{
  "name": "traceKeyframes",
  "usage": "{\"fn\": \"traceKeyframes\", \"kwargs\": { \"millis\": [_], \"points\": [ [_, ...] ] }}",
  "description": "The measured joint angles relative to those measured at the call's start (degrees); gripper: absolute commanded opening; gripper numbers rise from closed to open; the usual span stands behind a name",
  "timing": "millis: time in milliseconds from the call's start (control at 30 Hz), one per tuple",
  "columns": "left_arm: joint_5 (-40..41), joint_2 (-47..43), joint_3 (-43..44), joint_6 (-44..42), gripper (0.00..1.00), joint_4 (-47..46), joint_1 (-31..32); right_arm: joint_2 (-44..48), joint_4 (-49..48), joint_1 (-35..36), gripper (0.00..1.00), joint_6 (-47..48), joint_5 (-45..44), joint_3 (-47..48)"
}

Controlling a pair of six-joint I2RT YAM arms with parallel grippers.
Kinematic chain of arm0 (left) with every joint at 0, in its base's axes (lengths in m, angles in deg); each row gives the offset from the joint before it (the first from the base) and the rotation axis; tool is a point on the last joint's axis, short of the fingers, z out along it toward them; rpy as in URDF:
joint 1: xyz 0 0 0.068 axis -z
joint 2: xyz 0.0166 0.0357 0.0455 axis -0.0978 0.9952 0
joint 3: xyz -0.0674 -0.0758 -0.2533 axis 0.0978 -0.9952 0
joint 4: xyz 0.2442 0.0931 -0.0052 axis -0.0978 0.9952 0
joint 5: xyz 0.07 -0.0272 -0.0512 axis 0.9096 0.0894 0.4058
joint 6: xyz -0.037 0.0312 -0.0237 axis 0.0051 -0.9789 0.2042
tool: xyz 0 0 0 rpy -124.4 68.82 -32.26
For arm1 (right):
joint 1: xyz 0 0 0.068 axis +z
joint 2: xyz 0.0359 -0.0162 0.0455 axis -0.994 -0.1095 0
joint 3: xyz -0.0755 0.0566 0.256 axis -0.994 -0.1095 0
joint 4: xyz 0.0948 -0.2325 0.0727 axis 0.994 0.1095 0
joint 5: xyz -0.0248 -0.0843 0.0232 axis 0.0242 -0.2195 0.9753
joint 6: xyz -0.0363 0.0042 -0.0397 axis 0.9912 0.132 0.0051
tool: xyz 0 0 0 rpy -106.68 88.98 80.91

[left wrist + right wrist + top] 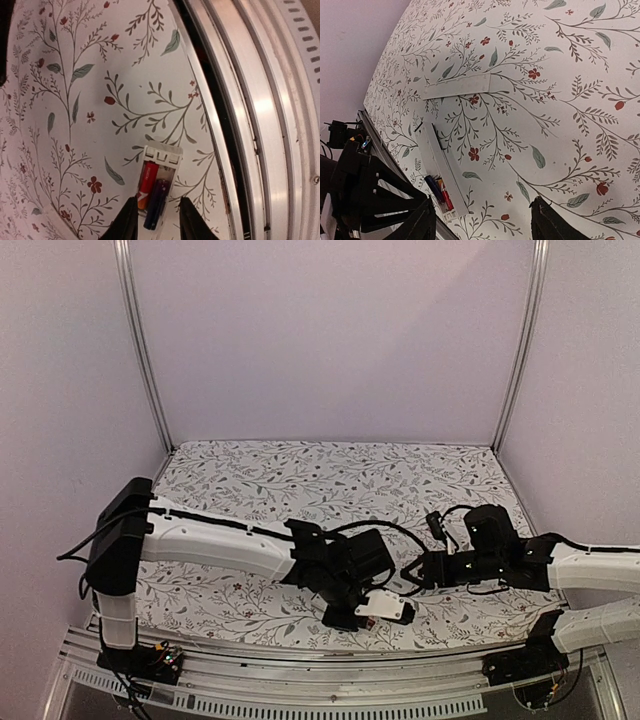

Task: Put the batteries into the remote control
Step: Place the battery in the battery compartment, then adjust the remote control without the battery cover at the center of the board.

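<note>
Close to the near edge of the table [75, 115], the remote control [162, 154] lies bay-up with both batteries [149, 182] side by side in its compartment, one red-ended, one dark; the left gripper [157, 222] straddles the remote's end, its fingers [125, 222] part-way apart with a sliver of gap on one side, so it seems to clamp nothing; the right gripper [482, 215] hovers spread wide and empty over the cloth just beside the remote.

Loading looks all but finished; whether the dark cell sits fully down I cannot tell. The next move, by my reckoning, calls for a straight lift off the remote without nudging it, then perhaps a press on the cells; the cover strip [457, 86] lies well apart, farther in.

Room is tight on the near side, where the metal rail [260, 110] runs just beside the remote; toward the back the cloth offers far more room.
</note>
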Motion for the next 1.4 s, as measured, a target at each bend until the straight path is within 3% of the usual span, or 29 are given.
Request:
{"fn": "traceKeyframes", "kwargs": {
  "millis": [133, 333, 467, 667, 967, 1400],
  "points": [
    [-2.9, -7.0, -3.1, 1.8, 0.61, -1.5, -1.7, 0.7, 0.8, 0.0, 0.65, 3.1, 1.4, 1.2],
    [-4.5, -22.6, -15.7, 4.1, 0.72, -5.8, -8.9, -0.5, 2.3, 0.0, 0.67, 8.7, 3.8, 8.6],
    [-5.1, -26.9, -25.2, 1.6, 0.86, -8.7, -12.5, -4.6, 2.3, 0.0, 0.67, 9.6, 5.5, 11.3],
    [-9.2, -27.8, -34.6, -4.1, 0.86, -14.8, -13.4, -7.4, 2.9, 0.0, 0.67, 8.7, 6.1, 10.9],
    [-11.3, -21.6, -36.9, -6.1, 0.85, -26.7, -13.9, -8.2, 1.3, 0.0, 0.67, 5.9, 7.0, 9.1],
    [-10.1, -16.6, -36.6, -6.1, 0.84, -31.7, -14.4, -8.2, -0.5, 0.0, 0.67, 2.5, 6.9, 6.8]
  ]
}}
